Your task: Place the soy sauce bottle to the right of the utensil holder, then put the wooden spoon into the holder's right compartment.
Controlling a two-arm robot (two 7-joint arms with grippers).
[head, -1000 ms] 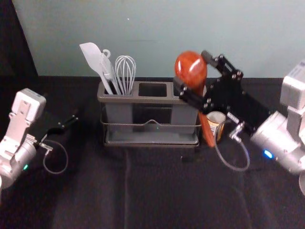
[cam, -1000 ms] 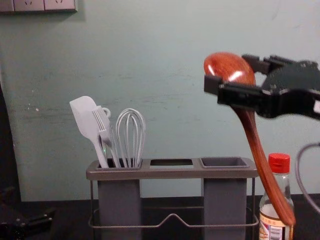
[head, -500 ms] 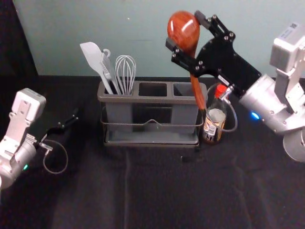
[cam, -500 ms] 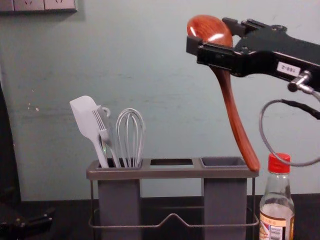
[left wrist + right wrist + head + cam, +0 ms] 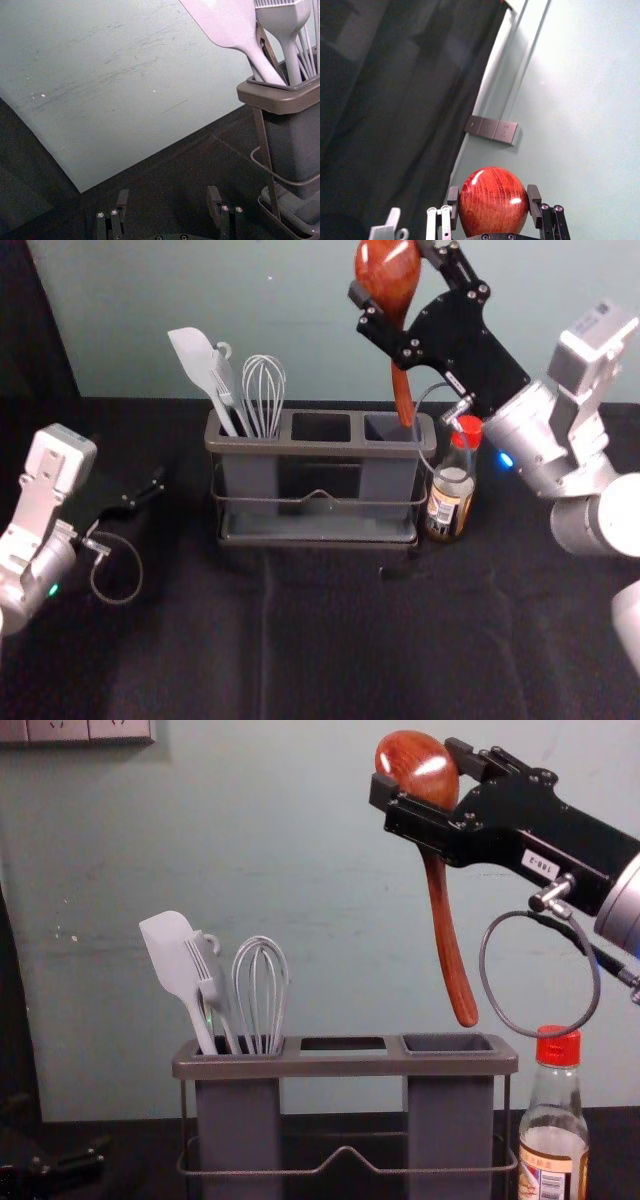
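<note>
- Your main risk is the tip of the spoon (image 5: 447, 935) catching the rim of the right compartment (image 5: 450, 1120): the handle slants and its end hangs near the right side of the opening, so a straight descent may land it on the edge
- If that tip catches and you keep pushing, the round, smooth bowl could roll or slip in your right claw (image 5: 419, 770), or the holder (image 5: 345, 1065) could shift
- Watch the cable loop (image 5: 482, 965) under your right wrist; it hangs close to the cap of the bottle (image 5: 558, 1120), and lowering the arm may hook or knock it; you cannot tell whether they touch
- Let go too high and the heavy bowl end may drop hard or lean out
- The spoon lies between the fingers of your right claw, which is closed on the bowl from both sides; the bowl is up, the handle hangs below the claw, and its tip is above the holder, apart from it
- The bottle is upright on the counter (image 5: 330, 640), just beside the holder on its right, lower than that claw and out of its grip
- Your left claw (image 5: 168, 196) idles to the left of the holder, fingers spread with nothing between them
</note>
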